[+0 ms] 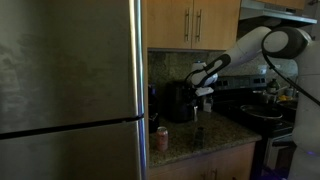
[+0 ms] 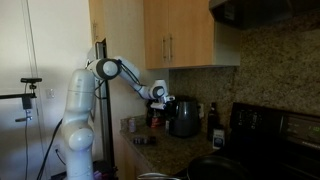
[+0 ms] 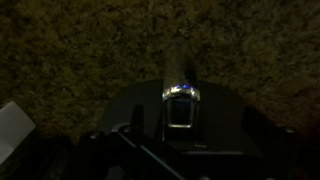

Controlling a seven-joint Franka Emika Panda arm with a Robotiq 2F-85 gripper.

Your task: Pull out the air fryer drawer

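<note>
The black, boxy air fryer point(image 1: 180, 104) stands on the granite counter in both exterior views point(image 2: 184, 119). In the wrist view I look down on the speckled granite counter and the chrome-edged drawer handle point(image 3: 181, 96). My gripper point(image 1: 203, 80) hovers at the air fryer's upper front, by the handle; it also shows in an exterior view point(image 2: 160, 96). In the wrist view the two dark fingers stand wide apart on either side of the handle point(image 3: 195, 122), open and holding nothing. The picture is very dark.
A tall steel fridge point(image 1: 70, 90) fills the near side. A small orange-red can point(image 1: 162, 138) stands on the counter point(image 1: 205, 138) by the fridge. A stove with a pot point(image 1: 268, 112) is beyond the air fryer. Wooden cabinets point(image 2: 185, 35) hang above.
</note>
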